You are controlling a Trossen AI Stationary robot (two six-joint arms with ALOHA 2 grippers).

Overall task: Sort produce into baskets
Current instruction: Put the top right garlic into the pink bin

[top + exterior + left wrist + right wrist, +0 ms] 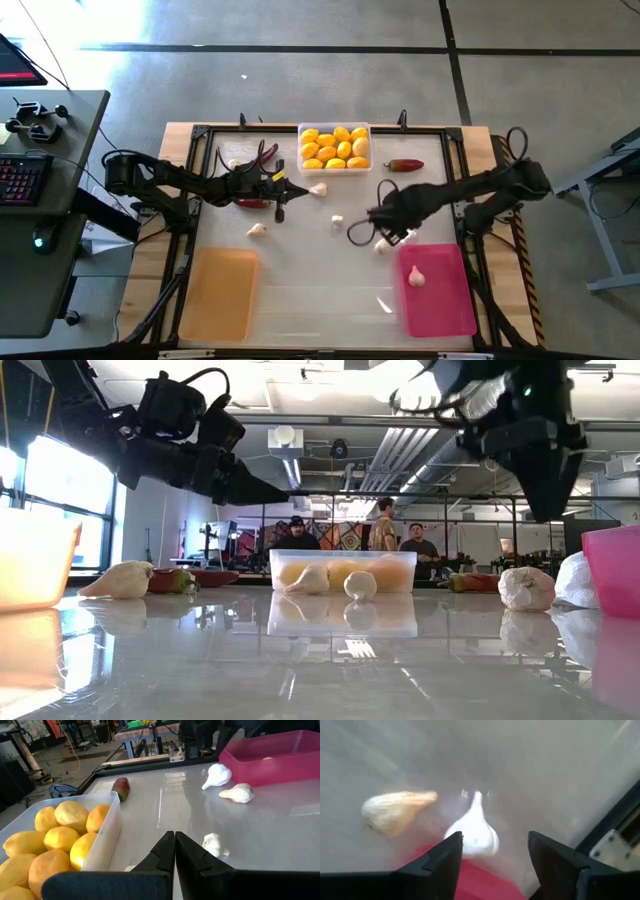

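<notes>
hovering our right end effector (495, 852) part open, empty, over a garlic bulb (474, 832) at six o'clock of the lemon tray (335, 148), we risk nudging it away.

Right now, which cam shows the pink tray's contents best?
High view: it looks straight into the pink tray and shows one garlic bulb inside. Low view shows only a wall; left wrist view shows the rim with a pale bit behind it.

The shiny white table (300, 290) holds a clear tray (335, 128) at twelve o'clock, an orange tray (218, 295) at seven, and a pink tray (445, 300) at five, with garlic bulbs (257, 230) and red peppers (404, 165) scattered between.
</notes>
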